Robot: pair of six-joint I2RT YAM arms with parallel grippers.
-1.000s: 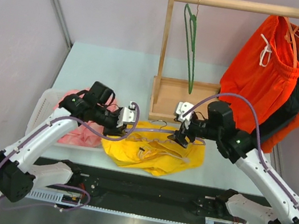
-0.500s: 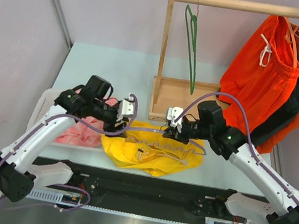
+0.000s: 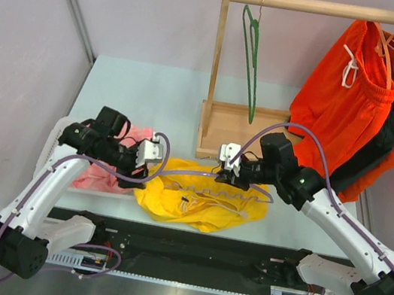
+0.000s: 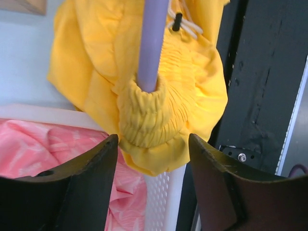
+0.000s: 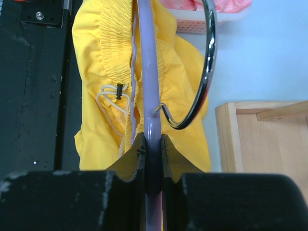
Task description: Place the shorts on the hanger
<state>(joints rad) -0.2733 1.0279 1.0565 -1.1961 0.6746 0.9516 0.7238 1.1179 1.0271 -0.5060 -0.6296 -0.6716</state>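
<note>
Close to the near edge of the table (image 3: 147, 85), the yellow shorts (image 3: 199, 203) are seen bunched, their elastic waistband drawn over one end of the lilac hanger (image 5: 148, 72). The left gripper (image 4: 153, 144) is held wide, with that wrapped end just beyond its fingertips. The hanger's bar is clamped by the right gripper (image 5: 153, 144) beside the silver hook (image 5: 208, 62).

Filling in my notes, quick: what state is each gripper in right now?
Left gripper: open, holding nothing.
Right gripper: closed on the hanger.
</note>
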